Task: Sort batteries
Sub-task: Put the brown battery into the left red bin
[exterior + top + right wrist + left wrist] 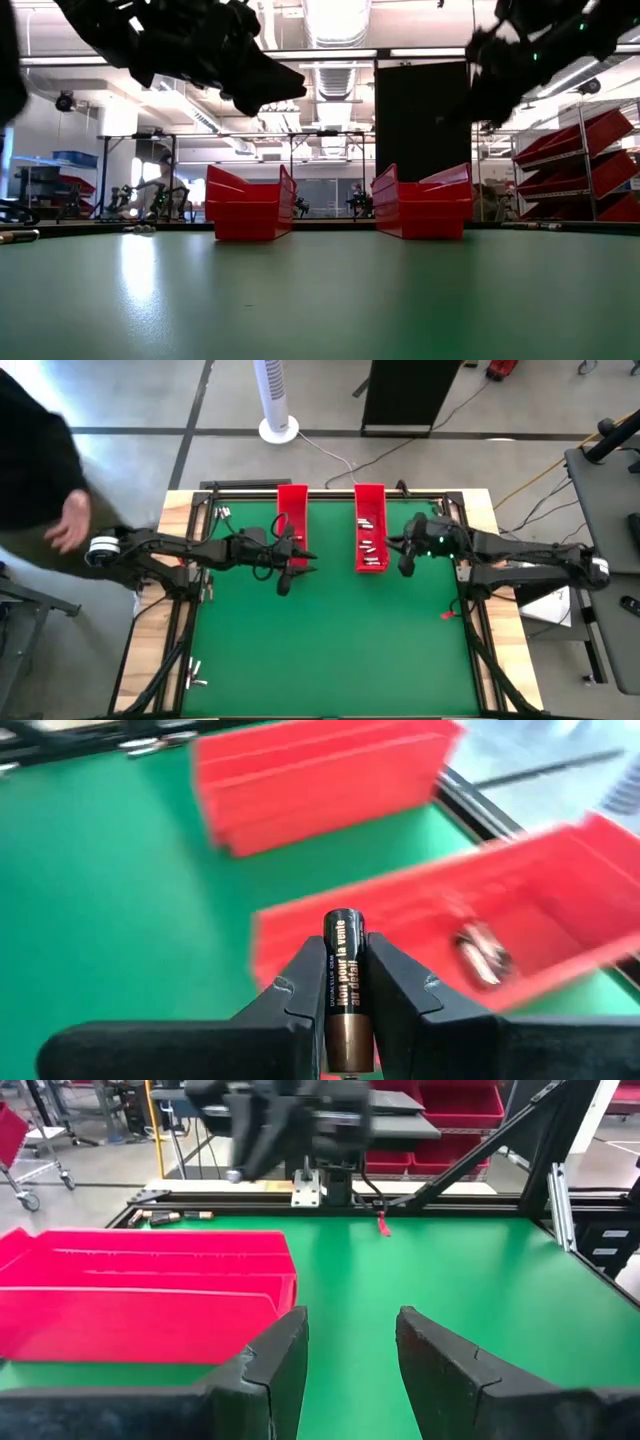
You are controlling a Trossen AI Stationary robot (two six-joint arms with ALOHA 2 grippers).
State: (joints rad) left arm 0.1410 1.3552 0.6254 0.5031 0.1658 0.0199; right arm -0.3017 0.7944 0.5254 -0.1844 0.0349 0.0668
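Observation:
Two long red trays stand side by side at the table's far middle, the left tray [292,518] and the right tray [370,520]. Several small batteries [372,550] lie in the right tray [480,952]. My right gripper [343,955] hovers just right of that tray [404,560], shut on a black and copper battery [342,982]. My left gripper [350,1350] is open and holds nothing, beside the left tray's near end [298,563]. More batteries lie by the table's left edge [196,676] and near its far left corner [222,513]. My right gripper pinches one battery between its two fingers. The battery lies along the fingers, with its black end [343,925] sticking out past the tips and its copper end [345,1038] farther back. It is lifted clear of the table, above the green mat near the right tray.
A person in dark clothing stands at the table's left side, one hand [68,525] near my left arm's base. A black frame [190,590] borders the green mat [330,650], whose near half is open. A small red piece [447,615] lies by the right edge.

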